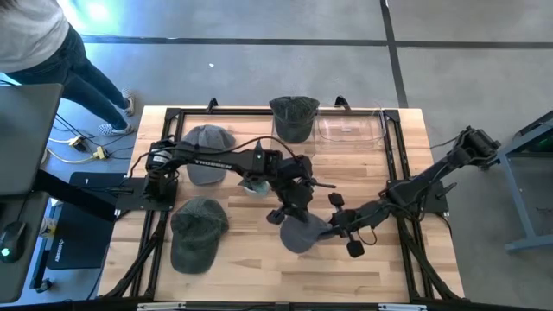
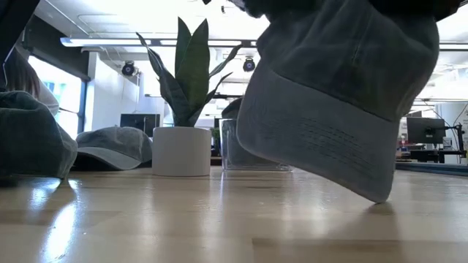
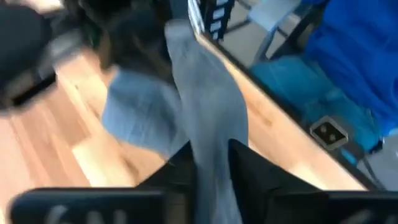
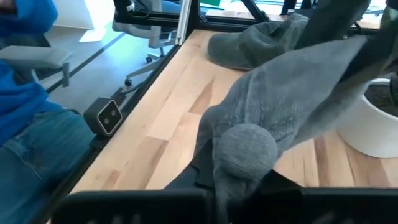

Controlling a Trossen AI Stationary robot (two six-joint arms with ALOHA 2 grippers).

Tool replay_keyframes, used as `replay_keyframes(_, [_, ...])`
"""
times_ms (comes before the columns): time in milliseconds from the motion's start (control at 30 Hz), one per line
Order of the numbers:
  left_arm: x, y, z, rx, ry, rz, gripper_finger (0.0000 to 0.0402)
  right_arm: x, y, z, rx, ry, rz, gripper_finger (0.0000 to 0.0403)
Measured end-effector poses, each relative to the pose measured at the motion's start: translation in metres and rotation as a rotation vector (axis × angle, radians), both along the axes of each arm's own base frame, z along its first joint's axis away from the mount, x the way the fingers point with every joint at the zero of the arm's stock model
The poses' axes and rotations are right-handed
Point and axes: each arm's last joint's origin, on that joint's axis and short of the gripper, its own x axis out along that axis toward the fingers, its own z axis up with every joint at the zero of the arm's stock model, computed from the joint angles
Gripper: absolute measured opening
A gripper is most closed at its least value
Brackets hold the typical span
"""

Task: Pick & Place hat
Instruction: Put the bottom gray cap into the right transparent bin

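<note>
The left gripper [image 1: 292, 210] is seen near the table's [image 1: 380, 268] middle, its fingers [image 3: 249, 163] set narrowly around a fold of the grey hat [image 1: 302, 231]. The right gripper [image 1: 333, 226] is clamped on the same hat from the right-edge side, cloth bunched between its fingers. The hat is held between both, its brim [image 2: 322, 146] drooping to the wood. Another cap [image 1: 196, 229] lies by the left edge.
</note>
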Motion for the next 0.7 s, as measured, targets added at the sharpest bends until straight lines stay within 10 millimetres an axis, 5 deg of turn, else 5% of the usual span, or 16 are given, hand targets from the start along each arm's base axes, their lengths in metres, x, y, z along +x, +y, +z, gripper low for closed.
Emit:
replay_keyframes(200, [-0.026, 0.015, 0.046, 0.150, 0.132, 0.113, 0.0160, -0.010, -0.012, 0.015, 0.006, -0.024, -0.007, 0.0014])
replay_keyframes(467, [-0.041, 0.029, 0.064, 0.327, 0.206, 0.151, 0.0174, -0.033, -0.059, 0.046, -0.005, 0.048, -0.090, 0.0007])
replay_keyframes(700, [-0.037, 0.098, 0.063, 0.257, 0.111, 0.227, 0.0174, -0.046, -0.109, 0.088, -0.295, 0.242, -0.272, 0.0006])
